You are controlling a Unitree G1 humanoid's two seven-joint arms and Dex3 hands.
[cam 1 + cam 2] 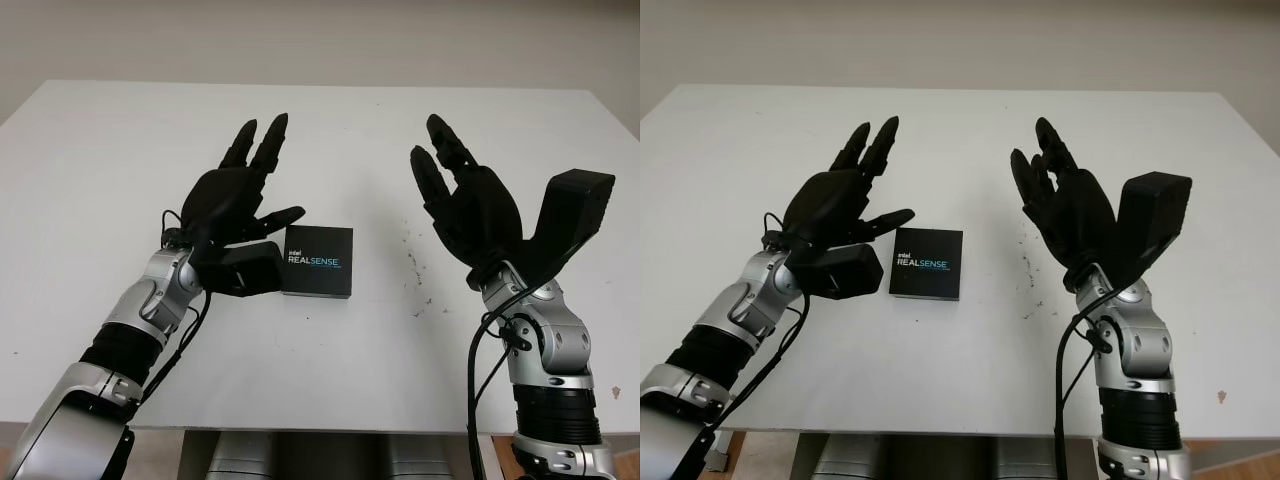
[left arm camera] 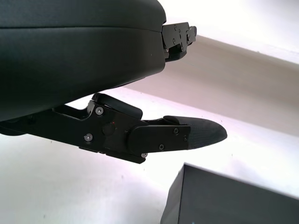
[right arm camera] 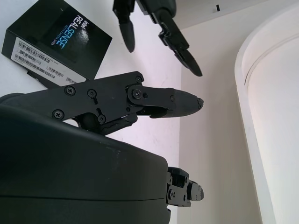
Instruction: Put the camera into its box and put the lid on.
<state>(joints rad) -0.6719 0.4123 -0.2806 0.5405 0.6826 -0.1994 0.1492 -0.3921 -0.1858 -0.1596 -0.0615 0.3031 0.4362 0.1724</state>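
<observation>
A black box (image 1: 318, 260) printed "Intel RealSense" lies flat in the middle of the white table (image 1: 350, 130), its printed lid facing up and sitting on it. My left hand (image 1: 240, 188) is raised just left of the box, open, with its thumb pointing toward the box's far left corner. My right hand (image 1: 462, 192) is held up to the right of the box, open, well apart from it. The left wrist view catches a corner of the box (image 2: 233, 200) below a finger (image 2: 187, 135). The right wrist view has the box (image 3: 56, 39) beyond a finger (image 3: 154, 100).
A few dark specks (image 1: 410, 250) mark the table between the box and the right hand. The table's front edge (image 1: 330, 430) runs beneath both forearms. A pale wall stands behind the table.
</observation>
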